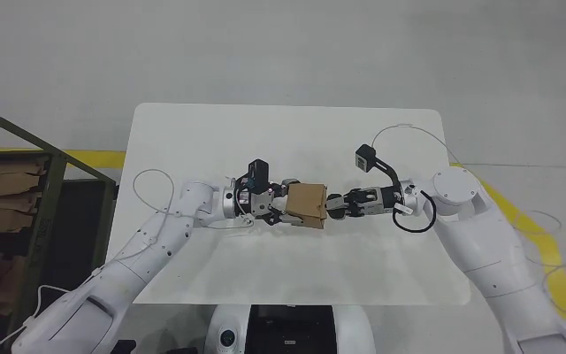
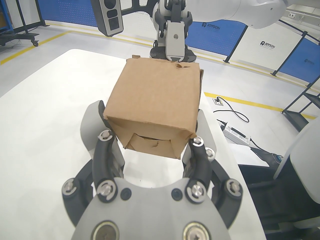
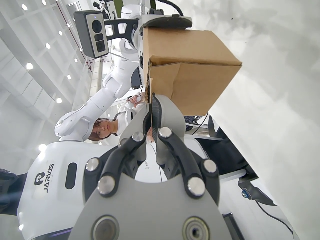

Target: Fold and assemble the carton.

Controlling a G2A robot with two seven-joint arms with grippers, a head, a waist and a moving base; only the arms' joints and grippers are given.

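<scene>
Over the white table's (image 1: 195,142) middle the carton (image 1: 307,203) is held lifted between both arms. The left gripper (image 2: 151,111) clamps its two sides, and the right gripper (image 3: 151,103) pinches narrow on the opposite end's edge.

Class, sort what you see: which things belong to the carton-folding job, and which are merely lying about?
Job: carton; left gripper and right gripper, both shut on it; table.
Lying about: green rack holding cardboard; floor cables.
</scene>
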